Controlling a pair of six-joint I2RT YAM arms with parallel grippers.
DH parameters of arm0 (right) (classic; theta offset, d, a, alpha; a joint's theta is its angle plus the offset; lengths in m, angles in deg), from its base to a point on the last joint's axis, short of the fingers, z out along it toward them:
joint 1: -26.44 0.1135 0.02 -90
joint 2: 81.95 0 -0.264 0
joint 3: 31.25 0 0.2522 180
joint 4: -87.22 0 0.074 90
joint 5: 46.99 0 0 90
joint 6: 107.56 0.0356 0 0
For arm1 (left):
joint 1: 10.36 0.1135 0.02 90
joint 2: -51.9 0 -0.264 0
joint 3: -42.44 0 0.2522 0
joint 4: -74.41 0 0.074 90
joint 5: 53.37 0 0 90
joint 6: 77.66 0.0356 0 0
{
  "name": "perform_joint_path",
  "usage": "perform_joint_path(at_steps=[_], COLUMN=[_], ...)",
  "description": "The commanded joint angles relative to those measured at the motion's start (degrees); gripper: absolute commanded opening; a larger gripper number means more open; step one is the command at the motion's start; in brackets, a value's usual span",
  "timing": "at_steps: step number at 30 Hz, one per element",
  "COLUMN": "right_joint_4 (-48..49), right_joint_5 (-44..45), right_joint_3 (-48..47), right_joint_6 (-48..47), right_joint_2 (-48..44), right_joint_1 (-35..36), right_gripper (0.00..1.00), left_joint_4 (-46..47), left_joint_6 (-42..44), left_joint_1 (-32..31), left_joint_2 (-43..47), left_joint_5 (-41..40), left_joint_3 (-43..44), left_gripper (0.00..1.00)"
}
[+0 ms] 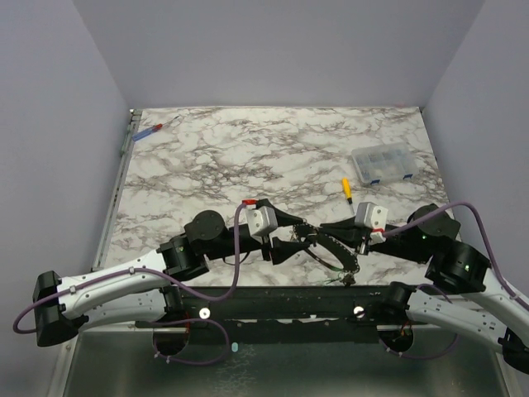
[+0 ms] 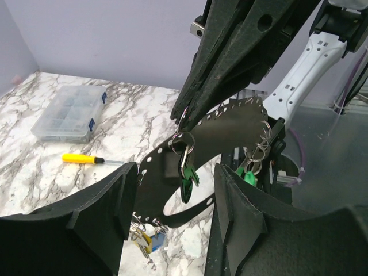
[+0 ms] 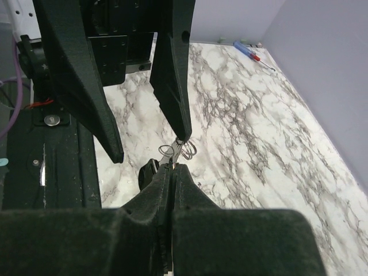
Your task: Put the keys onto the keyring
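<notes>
one green key (image 2: 187, 178) on keyring (image 2: 230, 122), clear only from left wrist | right jaws clenched on keyring | left jaws released

The left arm (image 1: 116, 285) lies low from its base at the near left corner, folds at the elbow and reaches right toward the middle, its wrist (image 1: 263, 219) level. The left tool (image 1: 302, 234) points right with its jaws standing apart; in the left wrist view its two dark fingers (image 2: 86, 224) frame a wide gap. The right arm (image 1: 475, 285) mirrors it, coming in from the near right corner and reaching left. The right tool (image 1: 329, 226) points left, its tip close to the left tool's open jaws, the two tools facing nearly head-on. Its fingers (image 3: 190, 198) are pressed flat together, with no gap showing between them.
</notes>
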Motion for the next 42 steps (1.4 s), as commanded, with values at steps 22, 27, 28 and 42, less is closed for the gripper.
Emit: perform_joint_path(at_steps=[22,27,28,42], right_joint_4=[9.68,9.86,9.78,8.69], right_joint_5=[15.42,9.12,8.12,1.56], right_joint_3=[2.53,3.44,3.52,3.42], right_joint_6=[3.85,4.75,4.92,5.95], right_joint_2=[-0.82,-2.19,-2.24,-1.98], right_joint_1=[0.13,0.13,0.13,0.13], right_gripper=[0.01,0.01,0.01,0.01], left_joint_4=[1.83,1.89,1.88,2.23], left_joint_6=[-4.60,1.73,2.34,3.93], left_joint_1=[-0.17,-0.18,-0.17,-0.20], left_joint_2=[1.60,-0.03,-0.57,-5.82], left_joint_5=[-13.68,-6.73,-6.34,-2.79], left_joint_3=[-3.34,-2.53,-2.13,0.86], left_gripper=[0.64,0.62,0.61,0.60])
